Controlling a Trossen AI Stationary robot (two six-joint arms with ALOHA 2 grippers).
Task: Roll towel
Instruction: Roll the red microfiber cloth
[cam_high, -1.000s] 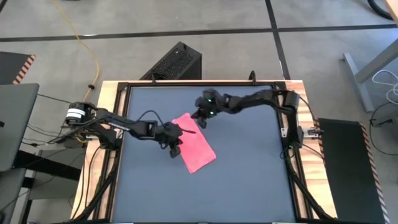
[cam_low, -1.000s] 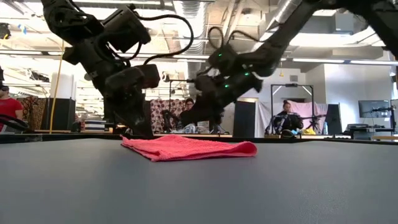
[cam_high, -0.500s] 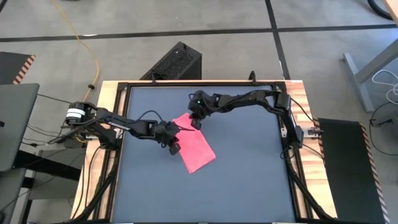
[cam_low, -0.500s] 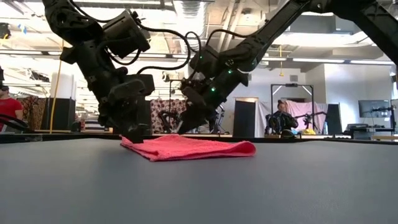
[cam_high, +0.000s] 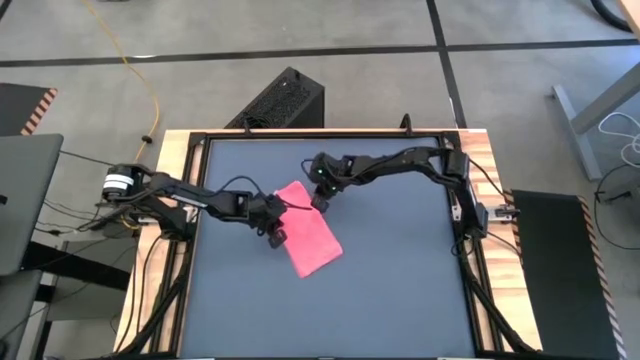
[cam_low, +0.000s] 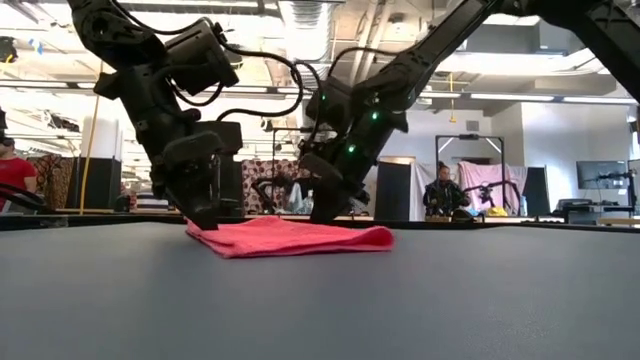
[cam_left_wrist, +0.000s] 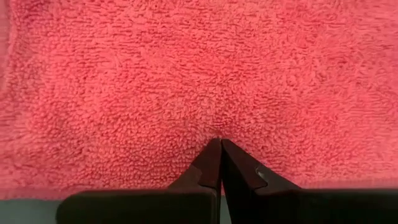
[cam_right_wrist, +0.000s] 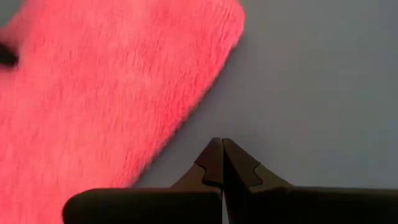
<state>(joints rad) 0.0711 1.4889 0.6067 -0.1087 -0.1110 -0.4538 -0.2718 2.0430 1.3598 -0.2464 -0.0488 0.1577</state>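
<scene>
Lighting is even and bright from ceiling strip fixtures (cam_low: 520, 97) seen beyond the table (cam_high: 400, 270); its dark mat shows no glare and only faint, soft shadows. At table height, the near surface is slightly soft while the room stays readable. Close up, the towel (cam_left_wrist: 186, 74) is crisp in the left wrist view, blurred in the right.

The towel (cam_left_wrist: 186, 74) is seen as looped terry cloth, rough and matt. The table (cam_high: 400, 280) is covered in a smooth, matt dark sheet, framed by pale wood (cam_high: 170, 150). The fingers (cam_left_wrist: 239, 171) look like matt dark plastic.
</scene>
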